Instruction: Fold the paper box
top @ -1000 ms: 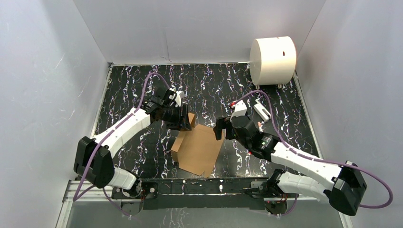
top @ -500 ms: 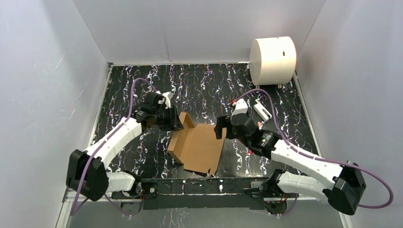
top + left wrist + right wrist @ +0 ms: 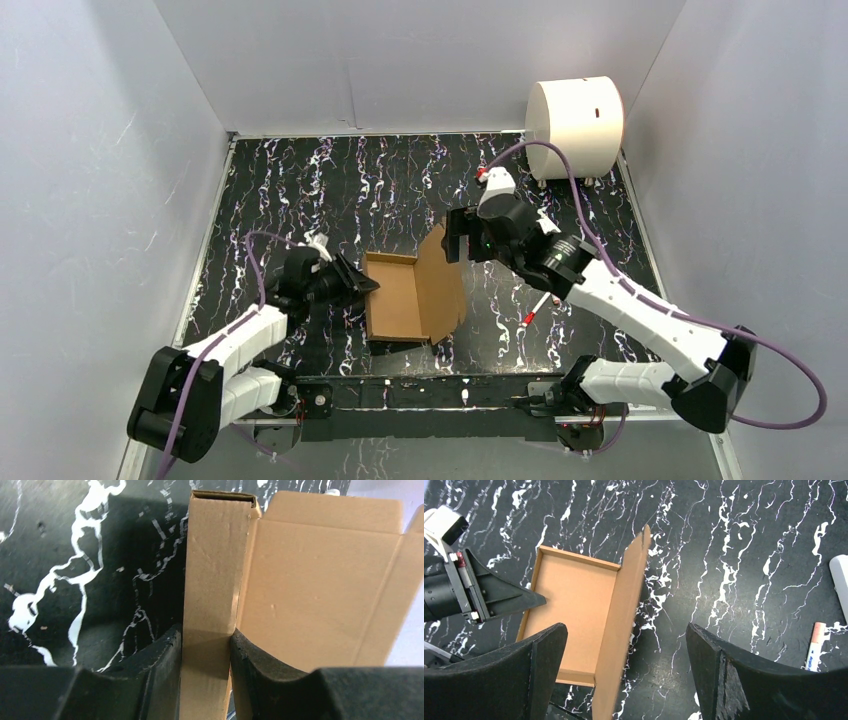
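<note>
The paper box is brown cardboard lying near the table's front middle, with low walls up and its right panel raised on edge. My left gripper is shut on the box's left wall; in the left wrist view the wall runs between both pads. My right gripper is open and empty, hovering above the raised panel's far end. In the right wrist view the box lies below, and the panel lies between the spread fingers.
A large white cylinder stands at the back right corner. A marker pen lies on the black marbled table right of the box, also in the right wrist view. A white object is at that view's right edge. White walls enclose three sides.
My left arm has drawn back toward the near left, still holding the box wall. The box has shifted and squared up, its right panel now raised. My right gripper has lifted and moved back.
</note>
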Robot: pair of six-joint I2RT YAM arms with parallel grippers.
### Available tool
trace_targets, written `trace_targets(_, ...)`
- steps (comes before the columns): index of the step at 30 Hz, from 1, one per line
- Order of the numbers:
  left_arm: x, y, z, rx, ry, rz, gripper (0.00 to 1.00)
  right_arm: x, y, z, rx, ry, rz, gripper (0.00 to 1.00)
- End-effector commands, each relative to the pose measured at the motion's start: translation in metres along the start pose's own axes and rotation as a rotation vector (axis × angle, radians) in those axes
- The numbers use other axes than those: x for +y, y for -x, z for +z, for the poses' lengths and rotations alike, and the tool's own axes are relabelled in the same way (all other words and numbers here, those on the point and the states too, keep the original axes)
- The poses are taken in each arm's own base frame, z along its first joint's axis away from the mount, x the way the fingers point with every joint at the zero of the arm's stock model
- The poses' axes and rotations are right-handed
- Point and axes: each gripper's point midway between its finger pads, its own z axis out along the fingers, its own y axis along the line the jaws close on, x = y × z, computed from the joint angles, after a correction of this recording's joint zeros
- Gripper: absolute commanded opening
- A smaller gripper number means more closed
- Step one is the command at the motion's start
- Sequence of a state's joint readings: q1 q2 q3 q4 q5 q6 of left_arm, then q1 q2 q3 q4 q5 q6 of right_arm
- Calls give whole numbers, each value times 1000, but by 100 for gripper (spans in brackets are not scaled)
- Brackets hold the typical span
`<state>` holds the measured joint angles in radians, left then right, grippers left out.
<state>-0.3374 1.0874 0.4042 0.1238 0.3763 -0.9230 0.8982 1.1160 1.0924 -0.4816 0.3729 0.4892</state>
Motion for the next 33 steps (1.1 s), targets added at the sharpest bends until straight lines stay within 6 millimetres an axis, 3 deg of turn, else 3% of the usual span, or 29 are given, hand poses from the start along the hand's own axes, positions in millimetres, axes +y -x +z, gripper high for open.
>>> trace_targets(1,-10,10,2,-119,-136,-158,33,1,-1,2,94,-18,-34,96)
trace_targets(13,15,12,-3,-213,-85,-125,40,42,1,21,215,116,-78,84)
trace_targets(17,24,7,-5,-223,-69,-121,43,45,1,26,240,116,-85,81)
trace_targets(22,35,3,-7,-224,-27,-106,47,33,-16,35,306,44,-86,80)
trace_targets(29,41,4,-9,-230,10,-80,56,50,-33,41,384,127,-69,69)
trace_targets(33,45,8,-15,-241,69,-42,60,56,-33,41,400,151,-69,65)
